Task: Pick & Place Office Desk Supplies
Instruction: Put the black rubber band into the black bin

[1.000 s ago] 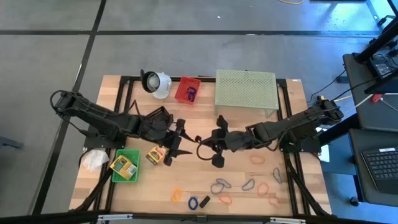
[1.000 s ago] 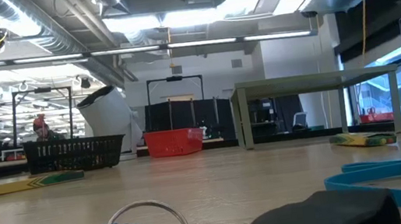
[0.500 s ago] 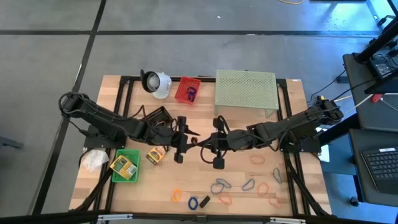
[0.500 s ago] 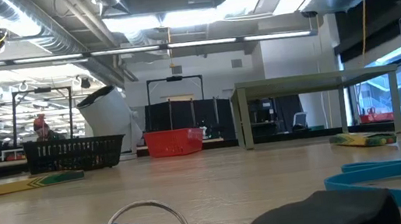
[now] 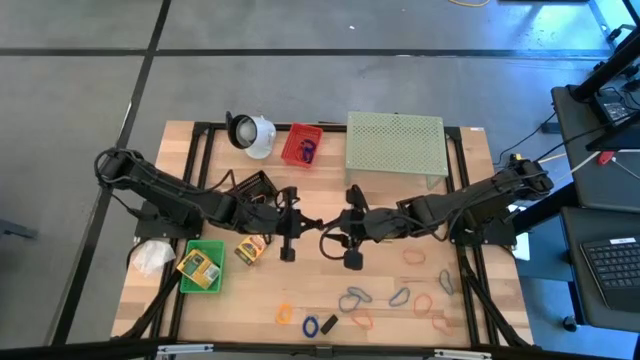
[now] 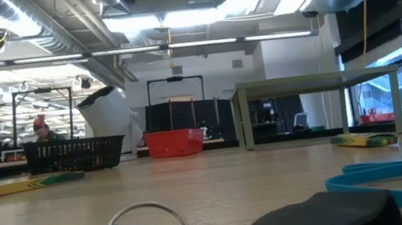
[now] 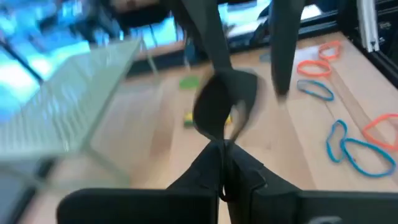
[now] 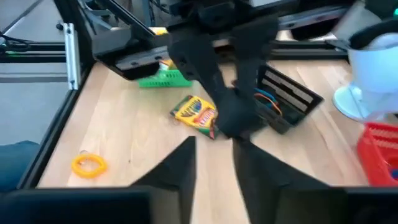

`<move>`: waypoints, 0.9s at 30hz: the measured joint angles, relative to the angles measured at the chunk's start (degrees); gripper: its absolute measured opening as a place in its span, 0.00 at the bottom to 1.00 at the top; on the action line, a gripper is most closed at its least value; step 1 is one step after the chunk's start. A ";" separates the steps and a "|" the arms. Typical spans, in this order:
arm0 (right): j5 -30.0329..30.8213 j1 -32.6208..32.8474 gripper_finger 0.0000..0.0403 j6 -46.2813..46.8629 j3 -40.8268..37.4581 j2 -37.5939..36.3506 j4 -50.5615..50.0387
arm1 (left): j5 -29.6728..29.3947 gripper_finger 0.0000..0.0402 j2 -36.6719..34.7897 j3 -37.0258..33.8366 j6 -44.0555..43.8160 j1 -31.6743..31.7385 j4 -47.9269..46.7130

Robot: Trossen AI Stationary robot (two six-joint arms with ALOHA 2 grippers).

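My left gripper (image 5: 306, 222) is at the table's middle, shut on a thin black band loop (image 7: 224, 102). My right gripper (image 5: 334, 232) faces it from the right, open. In the left wrist view its two fingers (image 7: 283, 50) stand on either side of the loop. I cannot tell whether they touch it. The loop also shows in the high view (image 5: 324, 242) and the right wrist view (image 8: 239, 121). A yellow crayon box (image 5: 250, 248) lies flat on the table to the left of the grippers. My left gripper pinches the black loop at its near edge (image 7: 222, 138) between its two shut fingertips. The fingers come level from the table's left. The loop stands out ahead of the fingertips, lifted clear of the table.
A green bin (image 5: 212, 282) with a crayon box, a black mesh basket (image 5: 255, 188), a red basket (image 5: 302, 145), a white cup (image 5: 250, 133) and the green mesh stand (image 5: 395, 143) ring the middle. Coloured bands (image 5: 400, 297), coils (image 5: 310, 326) and a black clip (image 5: 328, 323) lie near the front edge.
My left gripper has gone toward the table's right and slightly far, up to my right gripper. It has turned from slanting to level. The black loop now sits between the two grippers.
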 joint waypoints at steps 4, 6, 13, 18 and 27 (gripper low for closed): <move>0.16 -0.56 0.43 1.52 0.00 -2.49 -6.04 | -0.26 0.01 -1.79 0.00 -7.90 1.72 -10.04; 0.16 -0.70 0.49 1.51 0.00 -3.97 -9.82 | -0.30 0.01 -3.14 0.00 -10.01 2.70 -16.65; 1.63 -1.44 0.58 8.23 0.00 -7.12 -25.35 | -1.95 0.01 -7.11 0.00 -20.11 9.05 -41.29; 2.86 -1.52 0.56 12.27 -0.02 -6.90 -38.03 | -1.68 0.01 -7.24 -0.04 -23.60 14.89 -53.38; 2.15 -1.50 0.52 19.57 -6.97 -6.69 -44.11 | 5.68 0.01 -8.01 -10.33 -22.76 25.02 -50.36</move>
